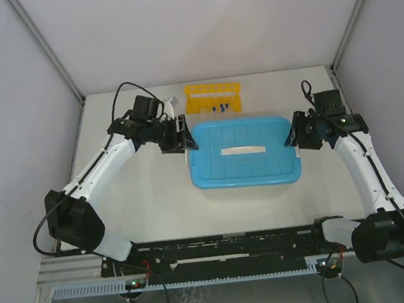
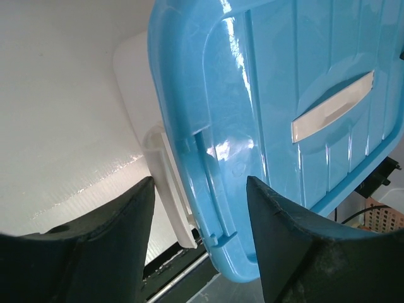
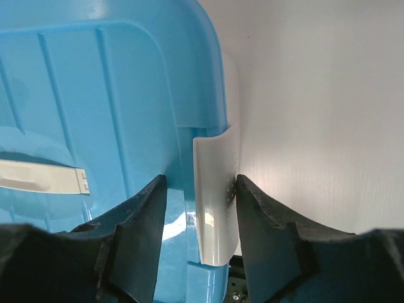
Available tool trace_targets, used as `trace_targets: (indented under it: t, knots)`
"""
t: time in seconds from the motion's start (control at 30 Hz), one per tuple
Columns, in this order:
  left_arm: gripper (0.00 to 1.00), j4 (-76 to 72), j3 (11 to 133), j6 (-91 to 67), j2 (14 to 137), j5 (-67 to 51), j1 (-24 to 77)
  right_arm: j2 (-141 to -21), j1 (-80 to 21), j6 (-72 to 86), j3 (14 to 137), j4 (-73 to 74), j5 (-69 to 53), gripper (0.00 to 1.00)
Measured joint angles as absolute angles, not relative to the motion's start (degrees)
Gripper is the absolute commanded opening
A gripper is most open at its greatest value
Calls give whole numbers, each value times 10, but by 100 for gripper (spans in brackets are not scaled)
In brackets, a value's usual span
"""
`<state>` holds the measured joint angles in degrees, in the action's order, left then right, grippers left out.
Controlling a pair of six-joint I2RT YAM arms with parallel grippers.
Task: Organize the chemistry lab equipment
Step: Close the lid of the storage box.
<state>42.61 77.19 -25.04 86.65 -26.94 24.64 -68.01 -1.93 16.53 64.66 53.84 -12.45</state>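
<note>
While the left gripper (image 1: 183,134) spreads its fingers around the left end latch of the blue lid (image 1: 242,151), the right gripper (image 1: 292,138) straddles the right latch, holding nothing. Behind on the bench, nearer the left arm, stands the yellow rack (image 1: 213,97) with blue-capped tubes (image 1: 219,108). Tub contents stay hidden.

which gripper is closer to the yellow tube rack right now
Left. The left gripper sits at the blue lid's left edge, just below-left of the yellow tube rack; the right gripper is at the lid's far right edge.
</note>
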Motion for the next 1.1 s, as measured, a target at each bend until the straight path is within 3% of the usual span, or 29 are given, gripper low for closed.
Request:
trace_targets:
  t: [0.87,1.1]
  knots:
    - [60,517,855,-223,921,-170,306,-681,-38,167,651,538,-96,45]
    - [48,522,856,-223,922,-159,308,-681,-41,167,652,538,-88,39]
